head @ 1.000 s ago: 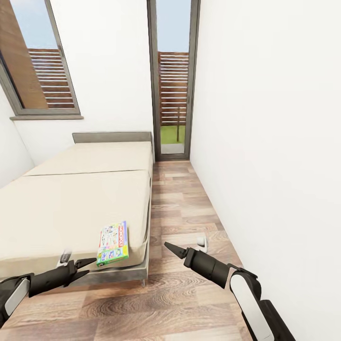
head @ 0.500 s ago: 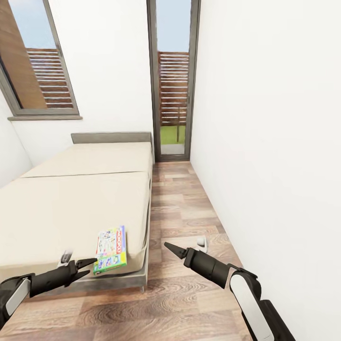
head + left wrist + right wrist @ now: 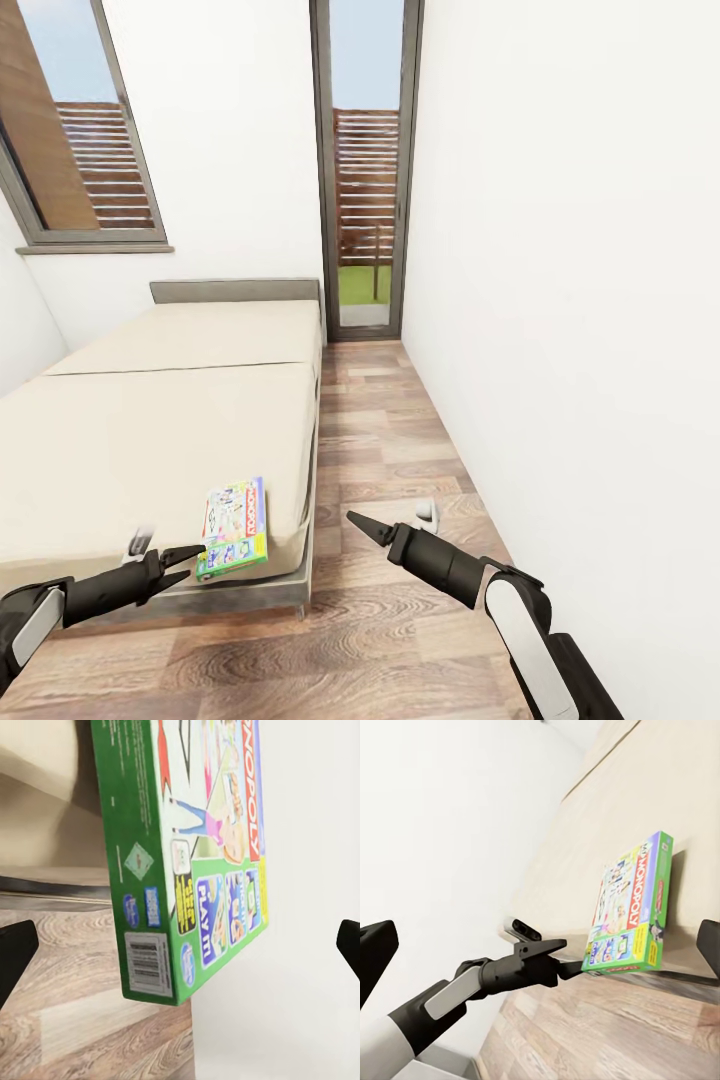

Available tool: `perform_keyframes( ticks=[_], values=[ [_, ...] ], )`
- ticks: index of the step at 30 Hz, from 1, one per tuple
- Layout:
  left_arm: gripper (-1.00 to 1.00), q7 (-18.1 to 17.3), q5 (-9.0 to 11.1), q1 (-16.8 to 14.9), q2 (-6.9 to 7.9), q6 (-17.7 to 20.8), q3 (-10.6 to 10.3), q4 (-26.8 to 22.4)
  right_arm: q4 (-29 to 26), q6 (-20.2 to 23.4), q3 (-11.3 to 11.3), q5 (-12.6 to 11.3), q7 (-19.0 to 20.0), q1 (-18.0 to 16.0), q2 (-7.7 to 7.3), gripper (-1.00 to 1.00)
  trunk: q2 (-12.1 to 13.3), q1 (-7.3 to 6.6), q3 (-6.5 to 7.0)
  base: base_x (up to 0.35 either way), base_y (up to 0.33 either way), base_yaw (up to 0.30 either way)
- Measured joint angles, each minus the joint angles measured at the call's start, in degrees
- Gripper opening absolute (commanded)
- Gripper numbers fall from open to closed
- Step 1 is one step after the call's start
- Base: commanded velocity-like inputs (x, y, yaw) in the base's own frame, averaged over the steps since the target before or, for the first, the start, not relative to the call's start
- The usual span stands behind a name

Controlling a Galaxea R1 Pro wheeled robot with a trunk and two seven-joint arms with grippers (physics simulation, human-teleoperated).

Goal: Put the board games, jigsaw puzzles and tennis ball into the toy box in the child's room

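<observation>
The left gripper (image 3: 188, 562), fingers apart and empty, points at the game (image 3: 235, 515) just ahead on the corner of the bed (image 3: 150, 440), so I think a clumsy push could slide it off onto the floor (image 3: 390, 620).

One board game (image 3: 234, 528), just ahead of the left gripper (image 3: 190, 560). One bed (image 3: 150, 430). Two grippers, counting the right gripper (image 3: 357, 522). One window (image 3: 80, 140), perhaps more out of frame.
</observation>
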Motion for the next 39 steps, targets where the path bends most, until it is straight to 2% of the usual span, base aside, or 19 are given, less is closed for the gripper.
perform_keyframes(
  ticks=[22,31,39],
  values=[
    [1.0,-0.1,0.1,0.0,0.04,0.0,0.6,0.0,0.0,0.0,0.0,0.0,0.1,0.0,-0.06,1.0,0.0,0.0,0.0,0.0,0.0,0.0],
    [1.0,-0.1,0.1,0.0,0.03,0.0,0.6,0.0,0.0,0.0,0.0,0.0,0.1,0.0,-0.06,1.0,-3.6,1.97,-1.61,0.0,0.0,0.0],
    [1.0,-0.1,0.1,0.0,0.0,0.0,0.6,0.0,0.0,0.0,0.0,0.0,0.1,0.0,-0.06,1.0,-3.6,1.98,-1.62,0.0,0.0,0.0]
  ],
)
